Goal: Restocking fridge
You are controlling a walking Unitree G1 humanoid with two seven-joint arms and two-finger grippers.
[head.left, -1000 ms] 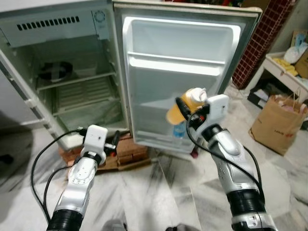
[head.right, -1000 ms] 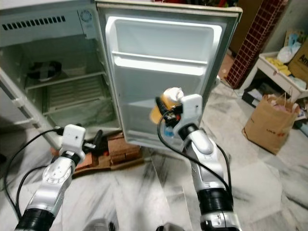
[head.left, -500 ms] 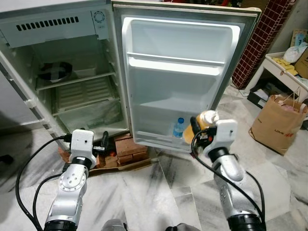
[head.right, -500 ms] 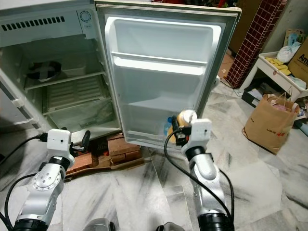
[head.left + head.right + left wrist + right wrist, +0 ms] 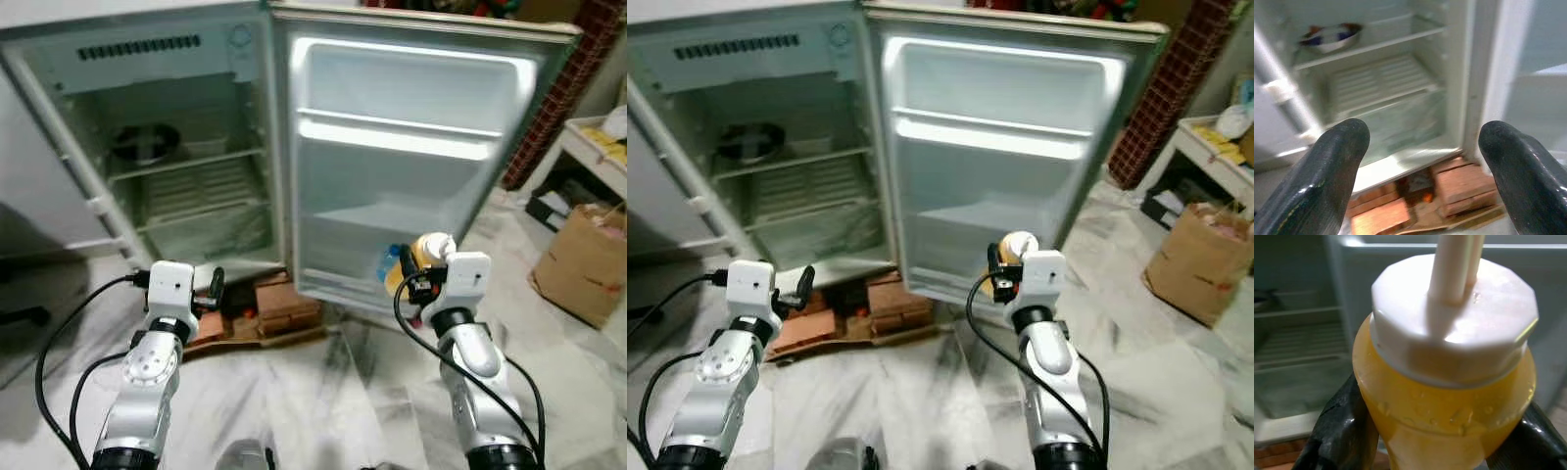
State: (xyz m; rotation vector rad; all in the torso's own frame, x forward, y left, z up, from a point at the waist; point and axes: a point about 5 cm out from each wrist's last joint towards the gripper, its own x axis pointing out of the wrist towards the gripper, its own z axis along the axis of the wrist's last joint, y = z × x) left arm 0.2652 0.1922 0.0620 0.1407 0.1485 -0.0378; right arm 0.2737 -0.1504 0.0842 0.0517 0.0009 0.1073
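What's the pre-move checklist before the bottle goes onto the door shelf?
1. Grip: right gripper shut on the yellow bottle, fingers on both sides. Ok.
2. White cap seated on the bottle. Ok.
3. Fridge door swung wide open. Ok.
4. Room on the bottom door shelf: a small blue-capped bottle already stands there, right behind the yellow one; free space beside it. Ok, but tight on that side.
5. Left gripper open, held low in front of the main compartment, away from the door. Ok.
6. Bottle upright enough to set down: cannot tell.
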